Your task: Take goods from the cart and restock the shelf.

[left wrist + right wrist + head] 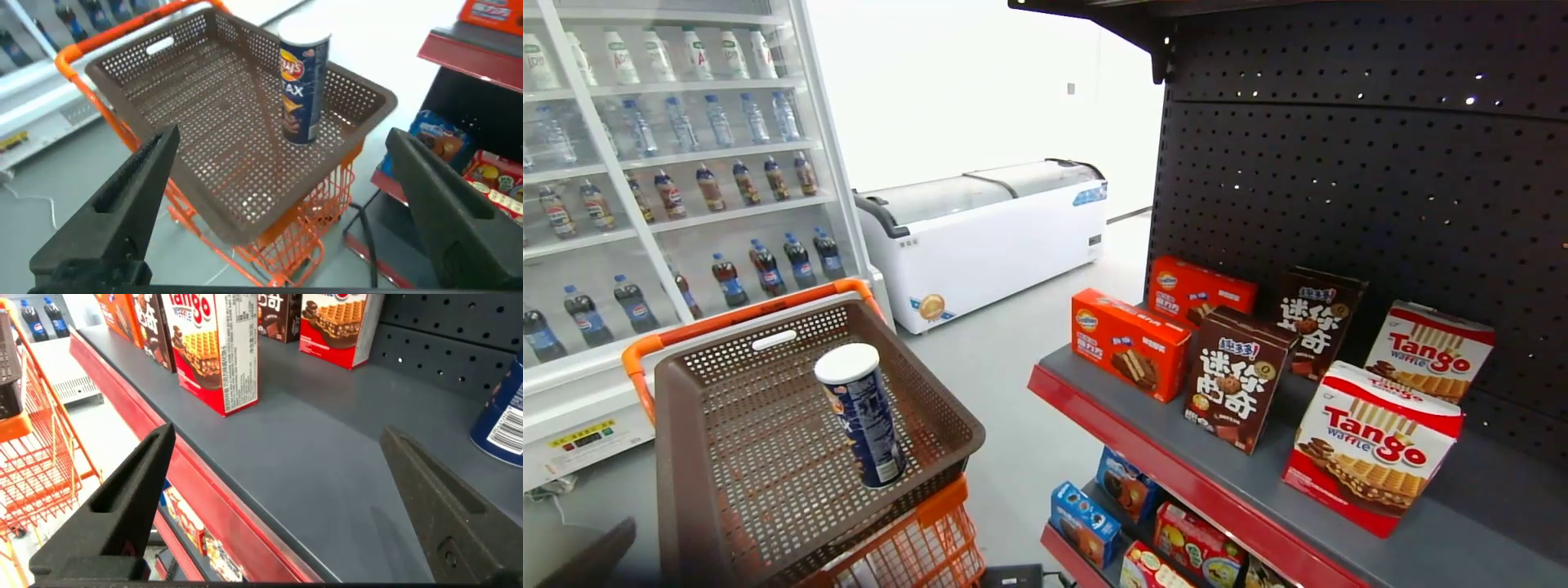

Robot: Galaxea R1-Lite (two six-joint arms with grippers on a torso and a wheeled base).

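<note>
Head view: a chips can (862, 412) is seen standing in the brown basket (727, 490) of the orange cart (923, 539), beside the shelf (1486, 506). Left wrist view: the left gripper (282, 135) is held above that basket, jaws wide apart, nothing gripped. Right wrist view: the right gripper (278, 431) is held over the shelf board near a wafer box (216, 351), jaws spread and empty; a blue container (502, 408) is shown farther along.

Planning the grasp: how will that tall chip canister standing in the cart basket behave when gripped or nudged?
The chip canister stands upright, tall and narrow, so a sideways nudge would probably tip it. Being round, it would likely roll across the brown basket floor once down. Its glossy wall may slip in a loose grip.
</note>
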